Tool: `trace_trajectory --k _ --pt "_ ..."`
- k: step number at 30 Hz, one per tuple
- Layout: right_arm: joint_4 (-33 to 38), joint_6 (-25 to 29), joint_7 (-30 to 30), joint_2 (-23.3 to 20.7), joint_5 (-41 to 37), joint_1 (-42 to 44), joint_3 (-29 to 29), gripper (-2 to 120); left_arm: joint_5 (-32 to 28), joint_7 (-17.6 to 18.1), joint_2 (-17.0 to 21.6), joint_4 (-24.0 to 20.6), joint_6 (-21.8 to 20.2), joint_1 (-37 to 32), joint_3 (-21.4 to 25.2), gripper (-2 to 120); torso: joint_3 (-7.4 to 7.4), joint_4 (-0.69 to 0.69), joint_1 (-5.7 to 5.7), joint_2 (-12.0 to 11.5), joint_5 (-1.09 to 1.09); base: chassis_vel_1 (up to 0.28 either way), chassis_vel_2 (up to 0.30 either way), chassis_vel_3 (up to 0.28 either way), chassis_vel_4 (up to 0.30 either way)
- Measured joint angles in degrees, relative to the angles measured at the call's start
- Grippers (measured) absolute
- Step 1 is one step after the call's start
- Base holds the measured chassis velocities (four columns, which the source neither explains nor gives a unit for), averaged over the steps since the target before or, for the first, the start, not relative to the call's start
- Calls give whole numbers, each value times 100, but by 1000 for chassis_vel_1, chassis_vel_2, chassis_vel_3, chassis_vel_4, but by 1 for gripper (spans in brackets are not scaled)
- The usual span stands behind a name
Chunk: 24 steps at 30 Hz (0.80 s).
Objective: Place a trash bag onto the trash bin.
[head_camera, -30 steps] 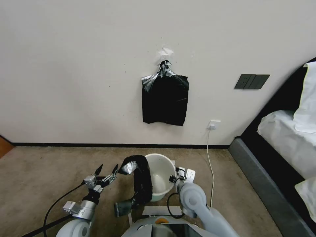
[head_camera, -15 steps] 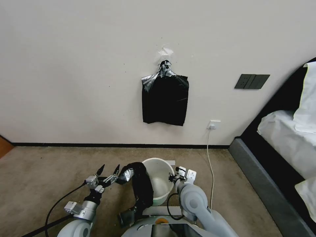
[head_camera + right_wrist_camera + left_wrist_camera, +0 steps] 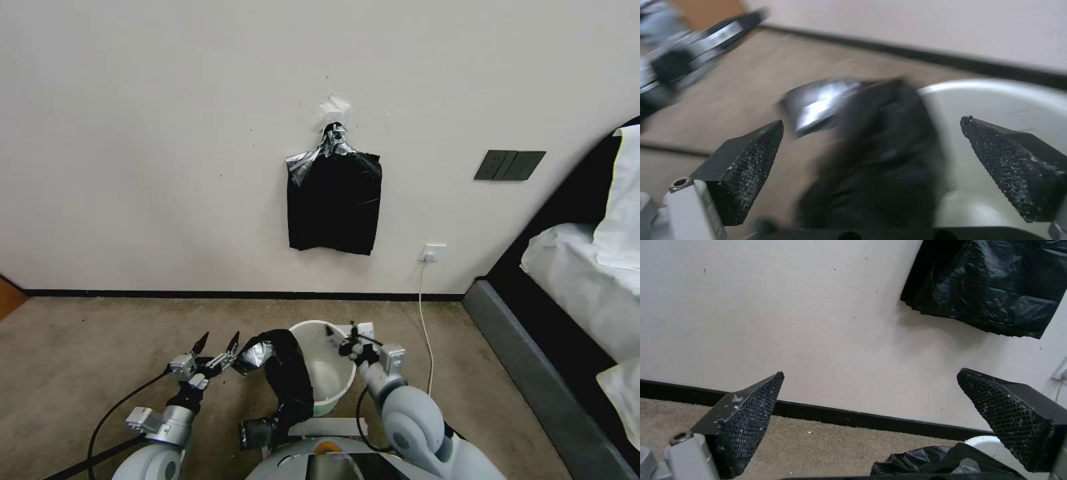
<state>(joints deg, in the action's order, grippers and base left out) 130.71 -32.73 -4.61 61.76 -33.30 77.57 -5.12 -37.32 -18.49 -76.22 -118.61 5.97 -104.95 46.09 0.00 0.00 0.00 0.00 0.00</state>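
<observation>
Trash bag [image 3: 288,373] droops limp over trash bin [image 3: 333,393] rim: light, slippery film, best pinched at loose edge. Left gripper [image 3: 217,347], right gripper [image 3: 343,339] both spread, empty.

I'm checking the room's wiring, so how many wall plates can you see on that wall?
2. A dark plate sits high on the wall near the bed; a white outlet sits lower, right of the hanging bundle of black bags, with a cord plugged in. The bed may hide others.

Pale grey arms, black cables, black mesh-textured wedge fingers [image 3: 751,420] on silver mounts
</observation>
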Motion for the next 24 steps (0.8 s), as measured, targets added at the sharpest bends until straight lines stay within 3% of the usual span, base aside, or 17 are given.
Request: trace_trajectory --k 6,12,17,23,24 --pt "-509 -209 -708 121 -1145 -1073 -820 100 33 0 -114 -42 -3 -63 -64 100 0 3 0 0 -1 0 0 0 0" --pt "-829 -248 -1176 259 -1644 -1309 -1046 100 52 -8 -185 -69 -1 -119 -72 100 1 1 0 0 0 0 0 0 0" --pt "-1008 -223 -1239 308 -1577 -1298 -1177 80 55 -14 -214 -76 6 -155 -58 100 0 0 0 0 -1 0 0 0 0" --pt "-1086 -150 -1252 336 -1506 -1298 -1216 65 77 -21 -248 -88 8 -175 -96 100 1 0 0 0 -1 0 0 0 0" --pt "-1124 -112 -1276 354 -1480 -1324 -1225 56 133 -30 -268 -95 8 -204 -145 100 1 0 0 0 0 0 0 0 0"
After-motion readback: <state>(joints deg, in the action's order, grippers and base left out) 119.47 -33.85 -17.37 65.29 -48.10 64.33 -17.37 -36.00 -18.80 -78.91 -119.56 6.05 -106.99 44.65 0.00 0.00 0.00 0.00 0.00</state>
